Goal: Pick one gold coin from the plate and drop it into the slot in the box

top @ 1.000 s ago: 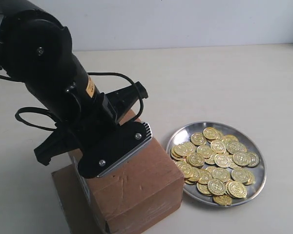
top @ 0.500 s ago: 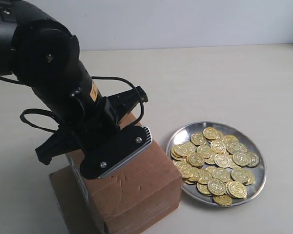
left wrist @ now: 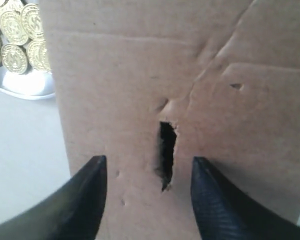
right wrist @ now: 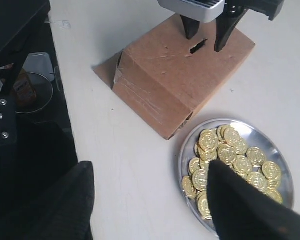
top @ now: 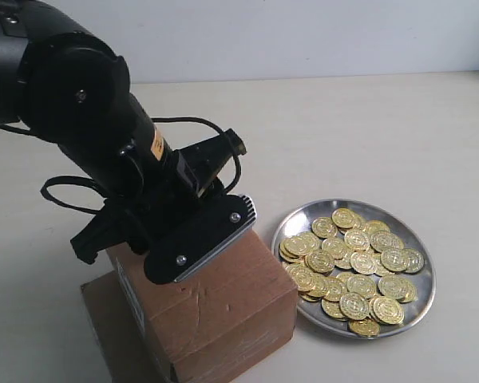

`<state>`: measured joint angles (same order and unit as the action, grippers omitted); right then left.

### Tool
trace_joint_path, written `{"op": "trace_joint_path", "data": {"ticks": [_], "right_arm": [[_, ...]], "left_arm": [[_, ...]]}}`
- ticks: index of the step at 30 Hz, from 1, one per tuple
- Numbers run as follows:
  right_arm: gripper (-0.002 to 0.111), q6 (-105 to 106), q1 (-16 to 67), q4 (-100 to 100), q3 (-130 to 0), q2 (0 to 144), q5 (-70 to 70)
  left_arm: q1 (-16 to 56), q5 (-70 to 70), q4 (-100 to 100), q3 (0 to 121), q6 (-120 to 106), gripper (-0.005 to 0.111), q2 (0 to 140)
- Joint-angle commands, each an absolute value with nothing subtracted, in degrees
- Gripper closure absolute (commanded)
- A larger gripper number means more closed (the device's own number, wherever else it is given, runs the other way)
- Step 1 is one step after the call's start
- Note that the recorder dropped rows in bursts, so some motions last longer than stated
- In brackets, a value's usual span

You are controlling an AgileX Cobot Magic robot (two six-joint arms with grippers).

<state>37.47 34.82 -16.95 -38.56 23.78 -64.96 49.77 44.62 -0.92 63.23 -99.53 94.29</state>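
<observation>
The brown cardboard box (top: 223, 311) stands left of the silver plate (top: 303, 219), which holds a heap of gold coins (top: 355, 267). My left gripper (left wrist: 147, 165) hangs open just above the box top, one finger on each side of the dark, ragged box slot (left wrist: 166, 150). Nothing is between its fingers. In the exterior view the arm's wrist body (top: 144, 191) hides the slot. The right wrist view shows the box (right wrist: 175, 85), slot (right wrist: 198, 46) and left gripper (right wrist: 203, 44). My right gripper (right wrist: 150, 165) is open and empty, high over the table beside the plate (right wrist: 190, 145) of coins (right wrist: 230, 150).
A flat brown cardboard sheet (right wrist: 104, 67) lies under the box and sticks out on one side. The table edge (right wrist: 57, 100) runs close to the box, with dark equipment (right wrist: 20, 90) beyond it. Bare table lies behind the plate (top: 367, 136).
My left arm has shifted a little to the right over the box. The plate and coins have not moved.
</observation>
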Motion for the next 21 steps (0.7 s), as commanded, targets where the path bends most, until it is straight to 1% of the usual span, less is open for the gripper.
{"op": "trace_joint_path", "data": {"ticks": [1,2,3,4,5,7,9,12,17,21], "right_arm": [[0.064,31.3,34.7,-1.6,-38.3,21.6,-51.3],[0.073,28.2,34.7,2.9,-38.3,20.9,-47.5],[0.09,23.2,34.7,10.8,-38.3,20.1,-40.7],[0.099,19.7,34.7,15.2,-38.3,19.9,-37.3],[0.108,10.3,34.7,21.1,-38.3,19.6,-31.8],[0.108,0.0,34.7,22.7,-37.9,19.6,-27.5],[0.108,-5.2,34.7,21.4,-34.5,19.3,-21.8],[0.108,-9.9,34.7,19.6,-27.9,18.6,-14.4],[0.108,-20.3,34.7,17.6,-17.4,18.5,-3.0],[0.108,-26.4,34.7,17.5,-12.0,18.5,5.8]], "left_arm": [[49.8,40.3,-3.8,66.4,-93.0,0.065,88.5],[49.8,40.0,-4.0,67.4,-89.2,0.074,86.5],[49.8,40.2,-4.0,69.1,-81.6,0.095,82.6],[49.8,40.8,-4.0,69.7,-77.3,0.107,80.2],[48.9,41.9,-4.1,70.0,-69.4,0.107,75.7],[46.9,44.3,-3.9,68.5,-56.3,0.107,68.1],[45.4,44.1,-3.3,63.9,-49.0,0.107,60.5],[45.1,39.8,1.2,56.2,-45.6,0.107,53.2],[45.1,27.3,10.8,40.8,-40.9,0.107,41.8],[45.1,16.7,20.0,29.3,-39.1,0.107,36.1]]}}
